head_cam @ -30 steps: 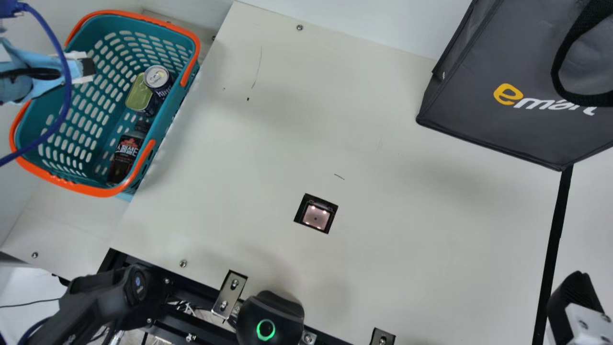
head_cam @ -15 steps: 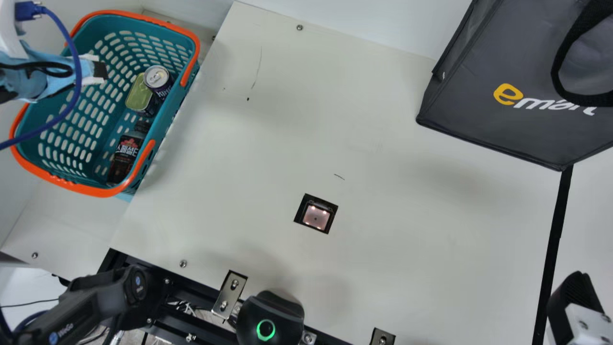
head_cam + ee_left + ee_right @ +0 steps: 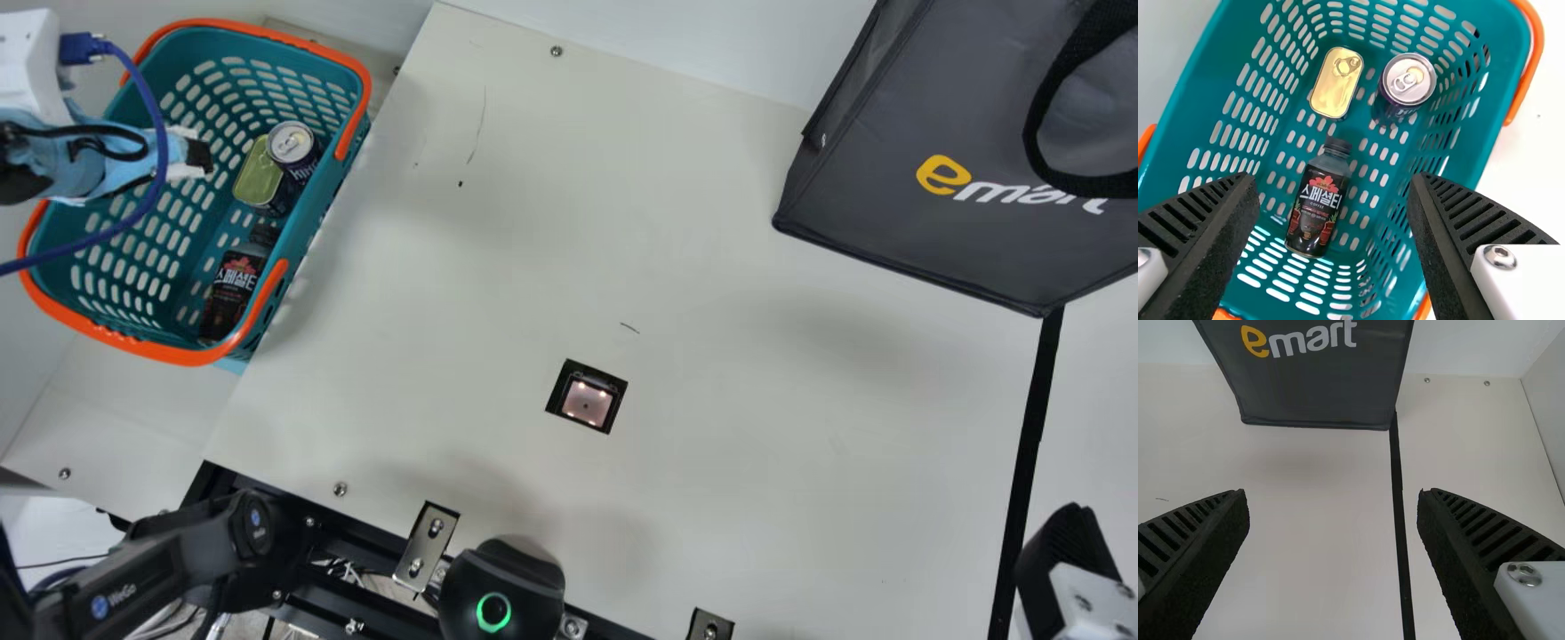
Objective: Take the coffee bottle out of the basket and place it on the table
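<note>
1. We are at the reaching step, we think: the bottle [image 3: 233,293] is in the basket [image 3: 311,213], with no grip on it. In the main view, the basket sits at ten o'clock, and the bottle is near five o'clock inside it. It looks like it is lying down, its cap end pointing to one o'clock.
2. Next, we should bring the left gripper [image 3: 1333,181] toward six o'clock in the main view, then go down low, with one finger on each side of the bottle. We should squeeze, lift it up high, and take it over the rim toward four o'clock, onto the table [image 3: 711,400].
3. We need to be careful. The basket's side is near the bottle, so a finger could bump it. The can [image 3: 293,147] and the tin [image 3: 258,173] are near the cap end too.
4. Our left gripper is wide open, up above the bottle, holding nothing and not touching it.
5. Our right gripper [image 3: 1333,495] is wide open too, with nothing in it, at four o'clock in the main view.
</note>
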